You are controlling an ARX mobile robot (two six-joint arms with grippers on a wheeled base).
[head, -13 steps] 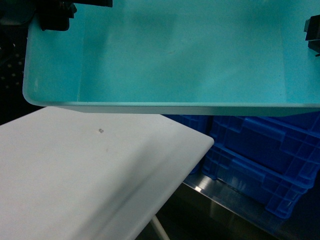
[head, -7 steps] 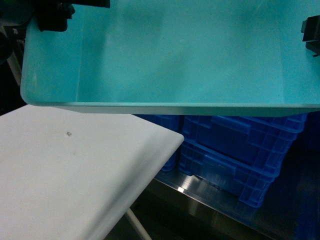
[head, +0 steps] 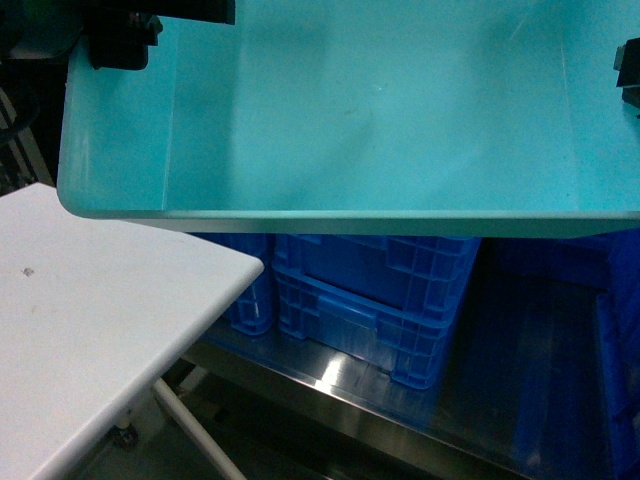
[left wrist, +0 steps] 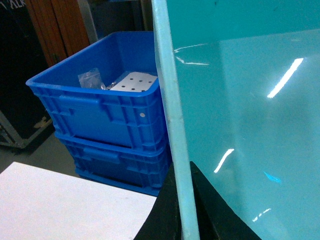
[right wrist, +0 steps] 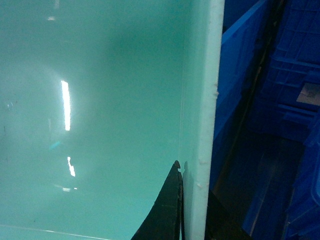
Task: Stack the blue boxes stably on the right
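- Holding the light turquoise tub (head: 360, 110) up in the air with both grippers, you've got it tipped, open side facing back toward you, floor steeply tilted, long axis running left-right across the head view.
- Tub fills the top half of the head view; its near long wall hangs above the ribbed blue crates (head: 370, 300). It touches no surface.
- Left gripper (left wrist: 182, 200) is clamped on the tub's left short rim: one dark finger each side of the wall in the left wrist view. In the head view it shows as a black block at the tub's far-left corner.
- Right gripper (right wrist: 192, 210) is clamped on the right short rim the same way, dark fingers (right wrist: 167, 210) pinching the wall.
- White table (head: 90, 330) sits lower left in the head view; only its far-right corner area reaches under the tub's left end.
- Ribbed crates are stacked two high on a steel shelf (head: 350, 400); the left wrist view shows the top one holding a white perforated plate (left wrist: 134, 82) and a clear bag (left wrist: 90, 78).
- More blue crates (right wrist: 295, 75) stand just right of the tub in the right wrist view.
- Versus a second ago: table and crates have slid left in the head view, the table corner now well left of where it was, and dark shelf space has opened on the right. Tub's place in frame barely changed; both grips unchanged.
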